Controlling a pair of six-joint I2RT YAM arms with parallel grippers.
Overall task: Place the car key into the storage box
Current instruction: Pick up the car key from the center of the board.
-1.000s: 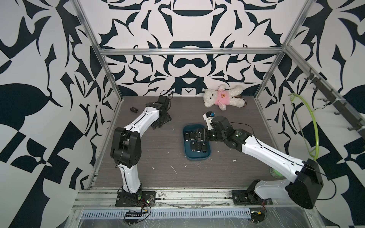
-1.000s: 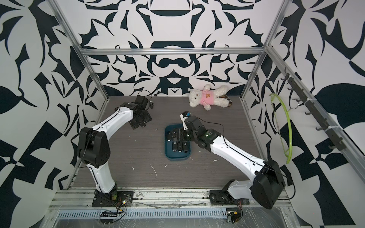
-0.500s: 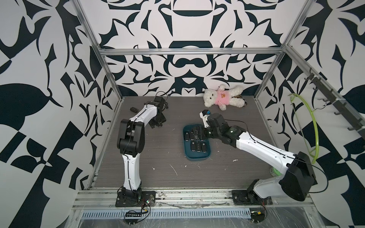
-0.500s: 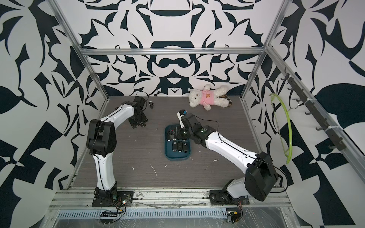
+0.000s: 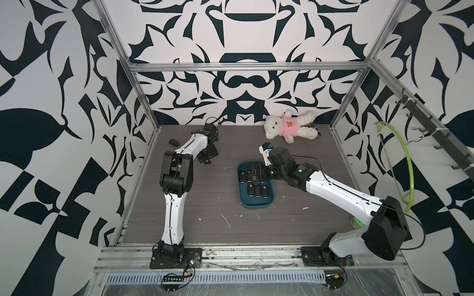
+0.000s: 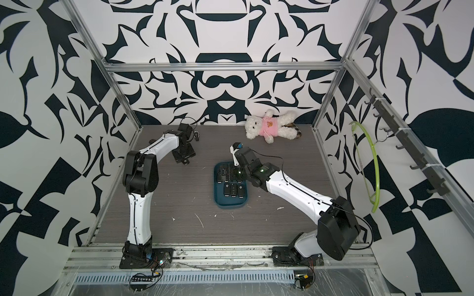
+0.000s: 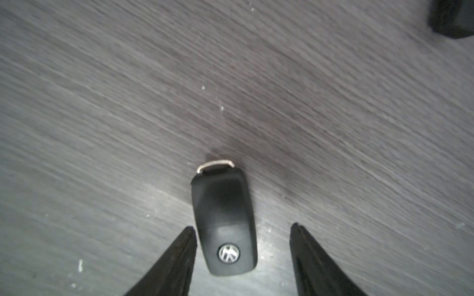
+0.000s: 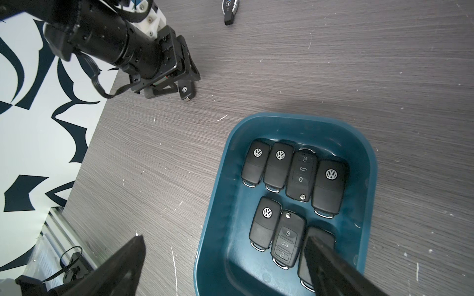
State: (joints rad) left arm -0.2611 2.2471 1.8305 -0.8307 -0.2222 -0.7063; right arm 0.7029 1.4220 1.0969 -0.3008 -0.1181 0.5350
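Note:
A black car key (image 7: pixel 224 220) with a silver logo and metal loop lies flat on the dark wood table. My left gripper (image 7: pixel 242 226) is open and straddles it: one finger (image 7: pixel 179 256) is almost against the key's side, and the other finger (image 7: pixel 315 258) stands clear of it. The right wrist view shows the same key (image 8: pixel 186 91) under that gripper (image 8: pixel 179 84). The teal storage box (image 5: pixel 256 205) (image 8: pixel 218 179) sits mid-table with several black key fobs in two rows. My right gripper (image 8: pixel 223 238) hangs open and empty above the box's far end (image 5: pixel 256 171).
Another black key (image 5: pixel 174 141) lies near the left wall and a silver-badged one (image 8: pixel 229 10) beside the left arm. A white teddy bear (image 5: pixel 289 128) lies at the back. A green hoop (image 5: pixel 407 164) hangs on the right wall.
My left gripper's jaws have narrowed around the key, and the left arm's elbow has swung up and inward. The right gripper has shifted slightly toward the box's far end, still open.

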